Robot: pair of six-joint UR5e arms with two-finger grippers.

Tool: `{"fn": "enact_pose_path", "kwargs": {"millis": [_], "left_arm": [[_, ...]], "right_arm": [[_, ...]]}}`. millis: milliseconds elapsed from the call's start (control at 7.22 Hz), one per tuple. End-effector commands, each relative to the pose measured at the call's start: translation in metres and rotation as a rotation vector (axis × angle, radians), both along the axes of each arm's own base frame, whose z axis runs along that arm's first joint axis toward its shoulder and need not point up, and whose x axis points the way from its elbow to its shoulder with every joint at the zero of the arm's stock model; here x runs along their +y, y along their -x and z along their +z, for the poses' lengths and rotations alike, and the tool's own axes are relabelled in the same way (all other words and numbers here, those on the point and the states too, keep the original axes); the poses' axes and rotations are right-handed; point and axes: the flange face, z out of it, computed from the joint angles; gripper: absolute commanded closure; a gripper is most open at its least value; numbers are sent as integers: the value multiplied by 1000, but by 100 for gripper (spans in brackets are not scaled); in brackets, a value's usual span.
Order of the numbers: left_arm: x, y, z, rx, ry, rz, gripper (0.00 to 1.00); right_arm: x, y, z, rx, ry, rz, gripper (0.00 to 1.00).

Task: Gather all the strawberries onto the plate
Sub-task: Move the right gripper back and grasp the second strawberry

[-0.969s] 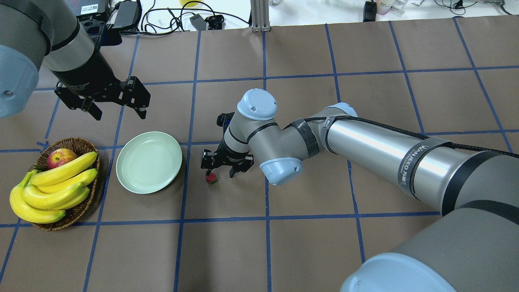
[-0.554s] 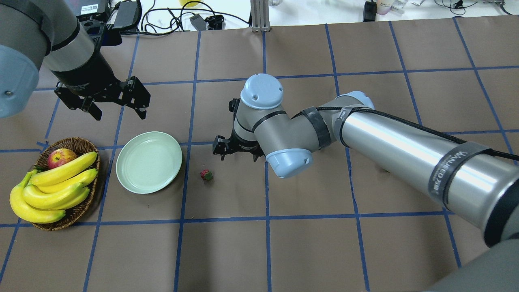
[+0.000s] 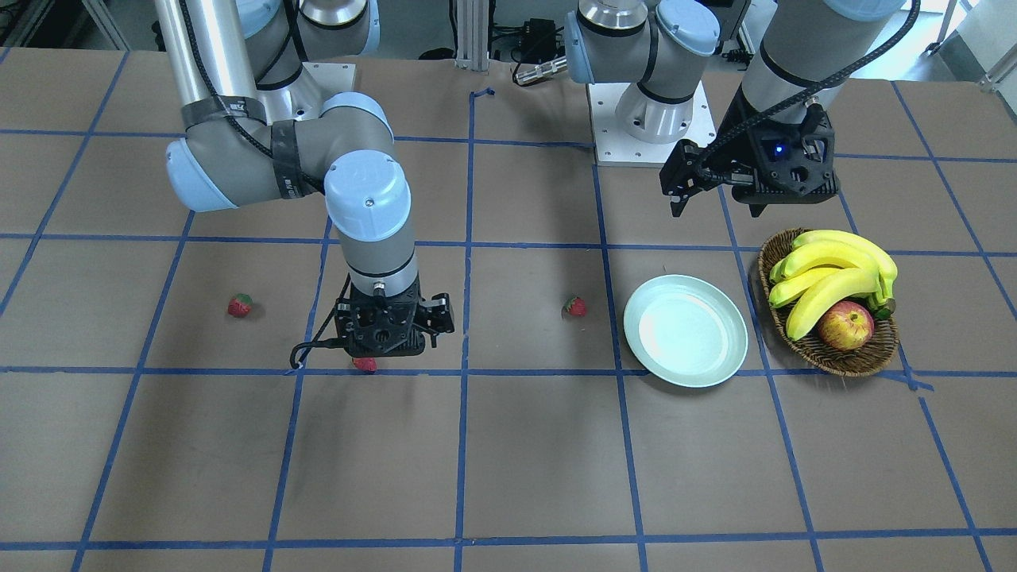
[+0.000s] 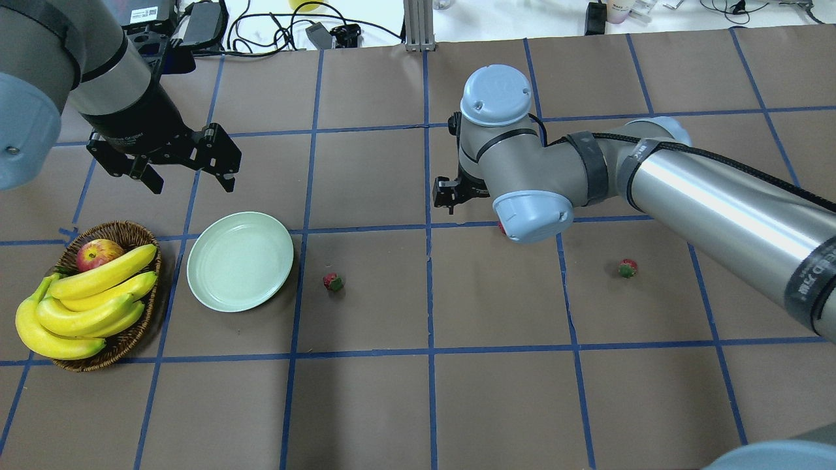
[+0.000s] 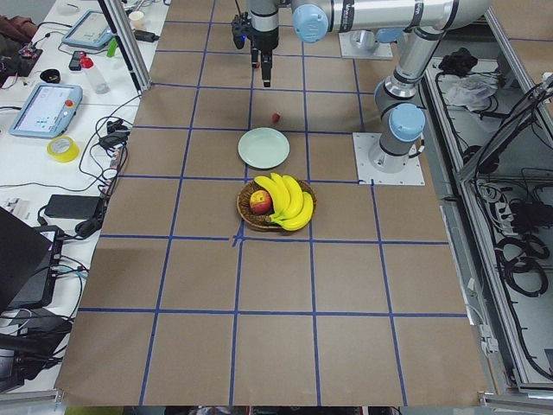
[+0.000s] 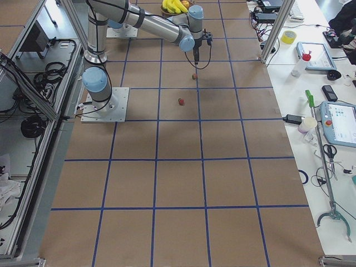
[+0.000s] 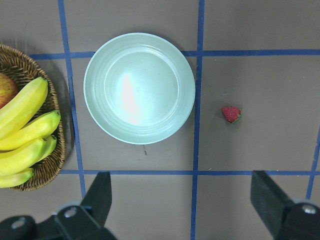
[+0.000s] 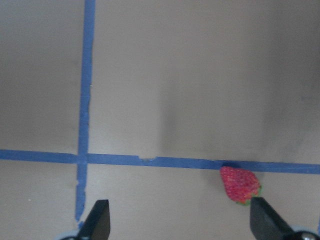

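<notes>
Going across the overhead shot: lower left is the wicker basket [image 4: 127, 230] with bananas [image 4: 85, 307] and an apple [image 4: 98, 253], none of it part of the job. Just right of it sits the plate [image 4: 240, 261], nothing in it yet, so all three berries are out on the table [image 4: 366, 405]. The left gripper [image 4: 194, 187] hangs above the plate's upper edge, fingers spread wide and empty. My guess is it's parked there to watch the plate and keep clear. The nearest strawberry [image 4: 333, 281] lies just right of the plate. Centre frame, the right gripper [image 8: 180, 222] points down, fingers apart, holding nothing, over the middle strawberry [image 8: 240, 184]. That one sits on a blue tape line [image 8: 150, 161], off toward one finger rather than centred, so I'd shift sideways before closing. The last strawberry [image 4: 627, 268] lies alone further right.
</notes>
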Motion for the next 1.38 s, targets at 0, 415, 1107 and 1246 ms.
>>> {"fn": "enact_pose_path", "kwargs": {"millis": [0,415,1107,1246], "left_arm": [[0,1,0,0,2,-2,0],[1,0,-2,-2,-3,-2,0],[1,0,-3,-4,-6,-2,0],[1,0,-3,-4,-6,-2,0]], "right_arm": [[-11,51,-19,36,-45,38,0],[-10,50,-55,-35,-143,39,2],[-8,51,-74,-28,-198,22,27],[-11,49,-68,-31,-187,24,52]]}}
